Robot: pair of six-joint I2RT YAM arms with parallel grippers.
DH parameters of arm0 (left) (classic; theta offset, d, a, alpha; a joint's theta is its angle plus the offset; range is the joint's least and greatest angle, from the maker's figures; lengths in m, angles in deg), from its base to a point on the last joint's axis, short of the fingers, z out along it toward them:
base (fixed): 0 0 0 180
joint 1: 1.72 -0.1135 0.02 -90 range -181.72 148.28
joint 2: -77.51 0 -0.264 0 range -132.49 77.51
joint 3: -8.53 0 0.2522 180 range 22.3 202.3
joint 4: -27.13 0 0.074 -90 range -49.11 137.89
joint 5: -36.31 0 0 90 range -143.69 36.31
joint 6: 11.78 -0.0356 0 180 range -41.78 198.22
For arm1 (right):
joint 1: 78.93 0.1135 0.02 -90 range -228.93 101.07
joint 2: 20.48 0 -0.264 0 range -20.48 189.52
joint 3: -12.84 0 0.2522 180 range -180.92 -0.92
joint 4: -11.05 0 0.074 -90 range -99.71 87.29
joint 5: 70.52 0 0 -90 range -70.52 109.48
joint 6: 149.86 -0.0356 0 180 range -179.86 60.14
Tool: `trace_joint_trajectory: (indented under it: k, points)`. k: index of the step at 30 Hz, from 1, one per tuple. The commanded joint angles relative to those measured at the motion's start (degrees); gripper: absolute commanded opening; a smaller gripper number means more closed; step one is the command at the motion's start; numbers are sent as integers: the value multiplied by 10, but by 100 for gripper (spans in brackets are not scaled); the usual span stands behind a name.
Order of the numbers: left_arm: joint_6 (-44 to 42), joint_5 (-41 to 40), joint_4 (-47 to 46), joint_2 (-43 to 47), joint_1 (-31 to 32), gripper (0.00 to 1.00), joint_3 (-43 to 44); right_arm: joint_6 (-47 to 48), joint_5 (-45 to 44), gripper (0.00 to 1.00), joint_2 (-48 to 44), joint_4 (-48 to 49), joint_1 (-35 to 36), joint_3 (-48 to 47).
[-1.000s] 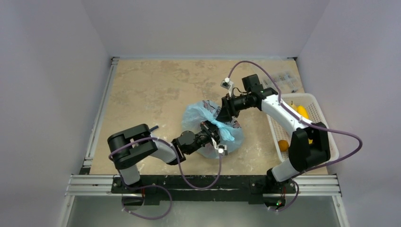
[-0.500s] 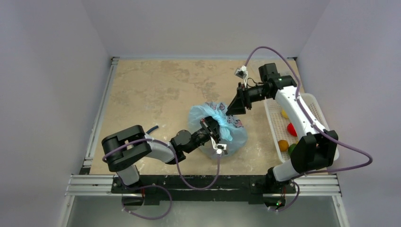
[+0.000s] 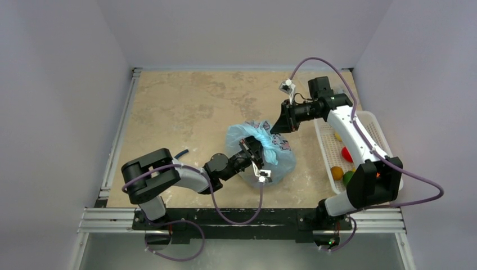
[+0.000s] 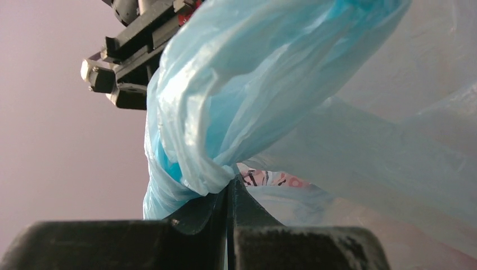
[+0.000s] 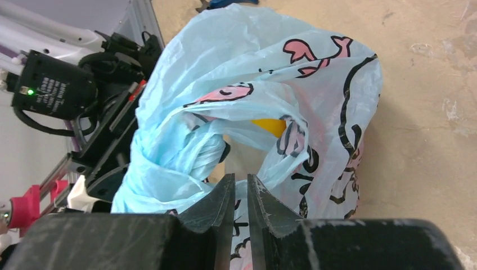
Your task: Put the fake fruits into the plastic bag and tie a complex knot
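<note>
The light-blue plastic bag (image 3: 256,140) with pink prints sits mid-table. It also shows in the right wrist view (image 5: 315,95). A yellow fruit (image 5: 269,126) shows inside it. The bag's handle strips are twisted into a knot (image 5: 174,163), seen close up in the left wrist view (image 4: 225,112). My left gripper (image 3: 254,153) is shut on the knot's strip (image 4: 230,183). My right gripper (image 3: 277,128) hovers at the bag's far right edge. Its jaws (image 5: 241,179) are nearly together with nothing between them. Red (image 3: 347,153), orange (image 3: 336,172), green (image 3: 349,176) and yellow (image 3: 338,135) fruits lie in the basket.
The white slotted basket (image 3: 378,128) stands at the right table edge under my right arm. A metal rail (image 3: 121,129) runs along the left edge. Grey walls close in the table on three sides.
My right gripper rose a little near the knot, and its jaws nearly closed. The left gripper kept its hold, and the bag shifted slightly.
</note>
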Motion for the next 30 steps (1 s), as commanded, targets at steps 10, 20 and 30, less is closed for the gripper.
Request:
trace_joint_trajectory:
  k: [10,20,30]
  points:
    - [-13,35,-35,-7,-2,0,28,58,78,38,-39,-18,38,59]
    - [-9,67,-35,4,4,0,10,83,97,44,-30,-39,33,28]
    - [0,117,-34,22,14,0,-8,18,115,50,-26,23,37,30]
